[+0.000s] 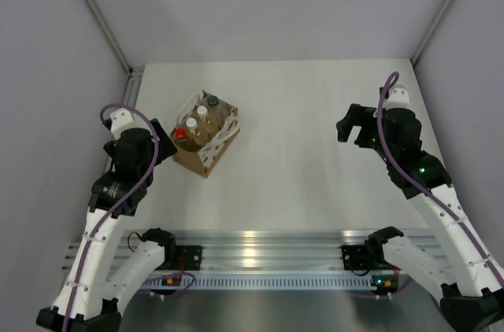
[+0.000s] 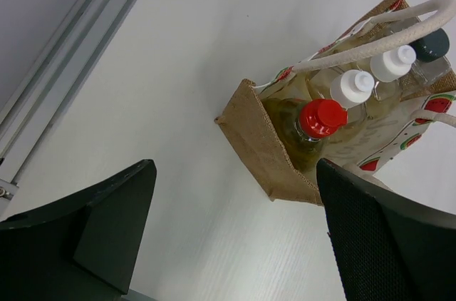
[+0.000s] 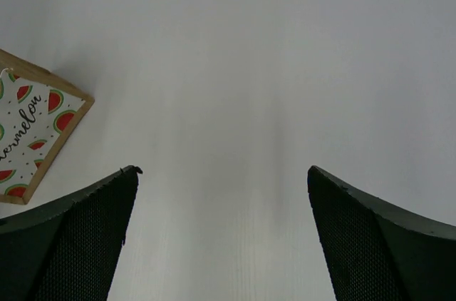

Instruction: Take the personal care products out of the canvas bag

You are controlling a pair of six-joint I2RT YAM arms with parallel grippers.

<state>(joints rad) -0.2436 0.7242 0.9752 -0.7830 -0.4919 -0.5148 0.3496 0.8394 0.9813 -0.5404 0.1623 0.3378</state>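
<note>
Standing on the table (image 1: 315,182), left of centre, the canvas bag (image 1: 195,160) is seen with four bottles upright inside: a red-capped bottle (image 2: 322,117), a near white-capped bottle (image 2: 354,87), a far white-capped bottle (image 2: 393,63) and a dark-capped bottle (image 2: 429,46). The left hand (image 2: 231,172) is held spread and empty beside the bag. The right hand (image 3: 222,172) is likewise spread, well apart from it.

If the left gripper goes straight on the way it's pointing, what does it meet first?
Likely the canvas bag, its brown near end by the red-capped bottle; depth is unclear, so the table could come first.
</note>
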